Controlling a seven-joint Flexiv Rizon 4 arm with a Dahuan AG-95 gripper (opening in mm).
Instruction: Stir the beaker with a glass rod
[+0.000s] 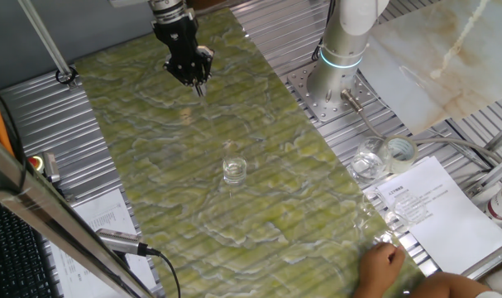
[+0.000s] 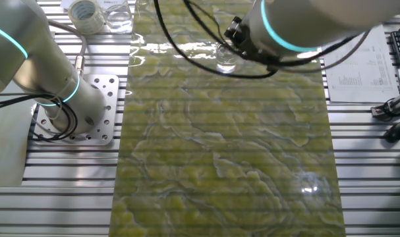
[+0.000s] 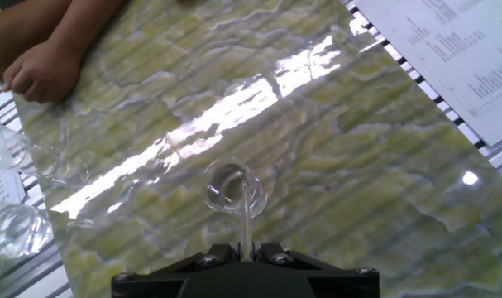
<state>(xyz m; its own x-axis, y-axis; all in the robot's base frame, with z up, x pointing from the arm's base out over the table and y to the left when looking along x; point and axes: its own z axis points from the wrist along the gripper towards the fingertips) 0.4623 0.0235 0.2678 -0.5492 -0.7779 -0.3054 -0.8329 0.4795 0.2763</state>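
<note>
We hold glass rod [image 3: 246,217] in clamped tool [image 1: 199,80], up high, well away from beaker [image 1: 234,170]. Next: bring rod tip over beaker, dip in.

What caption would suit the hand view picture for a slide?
Gripper holding a thin glass rod that points toward a small beaker on the green marbled table.

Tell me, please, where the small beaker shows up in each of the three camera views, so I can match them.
One fixed view: the beaker stands alone near the middle of the green marbled mat.
The other fixed view: it sits near the top edge, partly hidden behind the arm and cables.
Hand view: it lies at lower centre, just beyond the gripper.
Shared landmark: the green marbled mat under it.
</note>
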